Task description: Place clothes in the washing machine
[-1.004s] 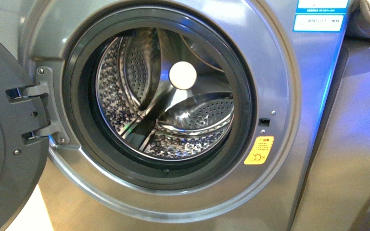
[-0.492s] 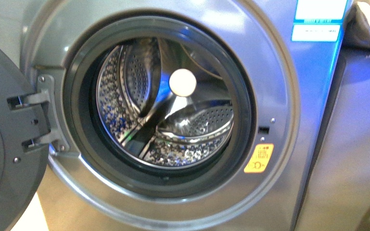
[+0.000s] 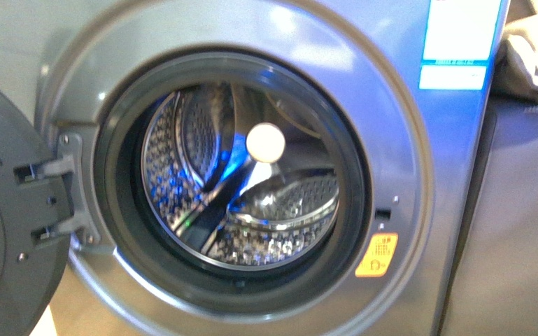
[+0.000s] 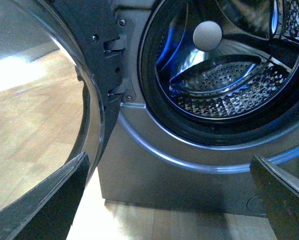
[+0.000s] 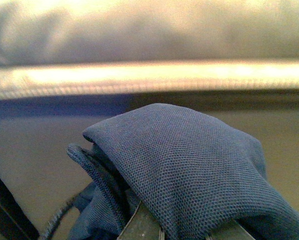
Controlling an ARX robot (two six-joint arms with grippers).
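Note:
The silver-grey washing machine (image 3: pixel 420 210) fills the front view, its dark round door (image 3: pixel 7 231) swung open at the left and its perforated steel drum (image 3: pixel 252 203) bare inside the dark-rimmed port. Neither arm shows in that view. In the left wrist view my left gripper (image 4: pixel 172 200) is open and empty, low in front of the washer's lower panel (image 4: pixel 154 175), with the door (image 4: pixel 97 55) and drum (image 4: pixel 224 85) beyond it. In the right wrist view my right gripper (image 5: pixel 177 227) is shut on the clothes (image 5: pixel 189 170), a bunched navy ribbed garment that hides the fingertips.
A beige cloth (image 3: pixel 535 56) lies on top of a grey cabinet (image 3: pixel 511 224) to the right of the washer. A yellow warning sticker (image 3: pixel 378 254) and blue-white labels (image 3: pixel 458 42) mark the washer's front. Light wooden floor (image 4: pixel 29 125) runs under the open door.
The washer's port, sticker and labels have slid downward in the front view, and the picture has grown blurrier. No arm has come into that view.

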